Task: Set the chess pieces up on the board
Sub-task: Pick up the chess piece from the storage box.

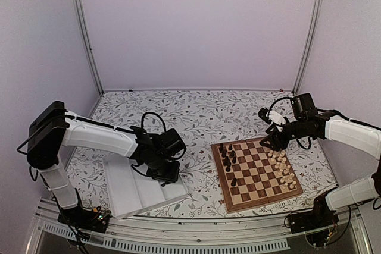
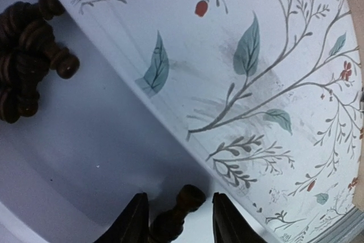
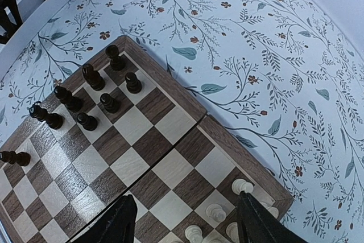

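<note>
The board [image 1: 227, 203] lies right of centre, with dark chess pieces [image 1: 229, 156] on its left columns and cream ones [image 1: 283, 168] on its right. My left gripper [image 1: 166, 173] is down in the white tray [image 1: 128, 197]. In the left wrist view it [image 2: 176, 220] is part open around a dark piece [image 2: 183, 206] whose round head sticks out between the fingers, and more dark pieces [image 2: 23, 66] lie heaped in the tray [image 2: 85, 157]. My right gripper [image 1: 275, 141] is open and empty above the board's far right part [image 3: 185, 220], near the cream pieces [image 3: 217, 213].
The table has a floral cloth [image 1: 196, 114]. The tray's right rim runs beside the cloth [image 2: 256, 83]. Several dark pieces [image 3: 91, 98] stand at the board's far corner [image 3: 170, 83]. The enclosure has white walls and two metal posts at the back.
</note>
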